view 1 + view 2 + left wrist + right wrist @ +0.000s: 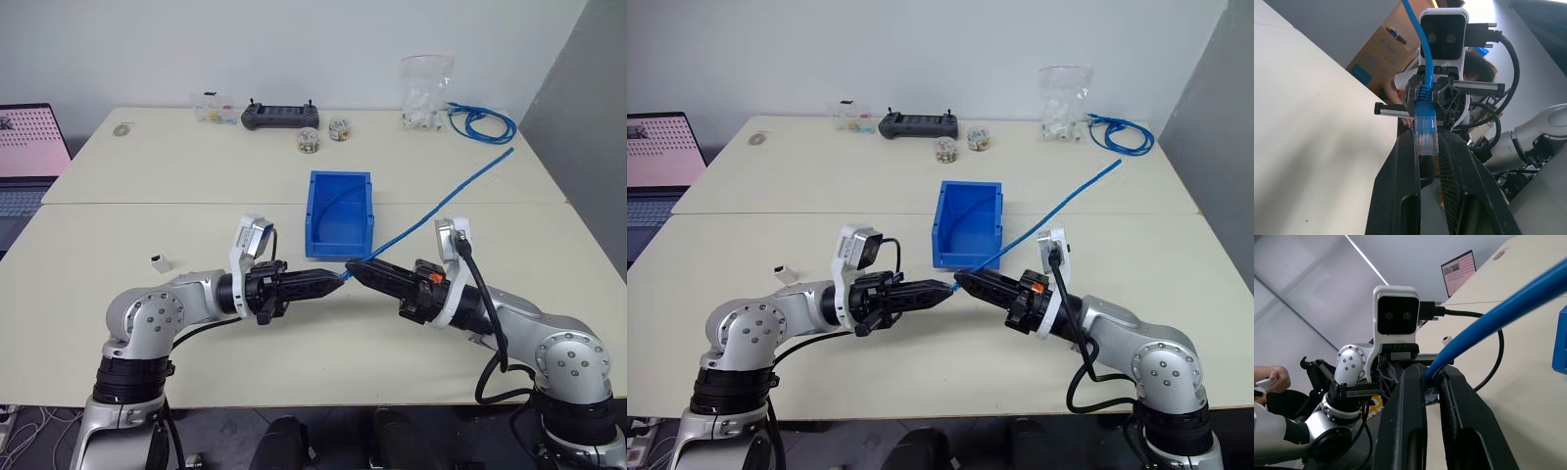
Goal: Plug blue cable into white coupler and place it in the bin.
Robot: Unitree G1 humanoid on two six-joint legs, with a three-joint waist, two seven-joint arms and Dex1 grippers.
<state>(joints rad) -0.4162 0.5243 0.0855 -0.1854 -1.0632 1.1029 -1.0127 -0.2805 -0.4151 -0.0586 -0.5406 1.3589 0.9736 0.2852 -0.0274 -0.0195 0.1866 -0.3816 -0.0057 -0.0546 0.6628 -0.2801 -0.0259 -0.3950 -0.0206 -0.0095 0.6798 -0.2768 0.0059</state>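
The blue cable (441,204) runs from the table's far right down to the two grippers, which meet tip to tip above the table in front of the bin (340,233). My left gripper (331,278) is shut on the cable's clear plug (1426,133). My right gripper (357,266) is shut on the cable (1498,313) just behind the plug. The white coupler (160,262) lies alone on the table beyond my left arm. The bright-blue bin stands upright with part of the cable crossing above it.
A laptop (29,147) sits at the far left edge. At the back stand a black controller (280,117), small jars (308,140), a clear bag of white parts (426,93) and a coiled blue cable bundle (480,122). A person's hand (1273,379) shows behind my arms.
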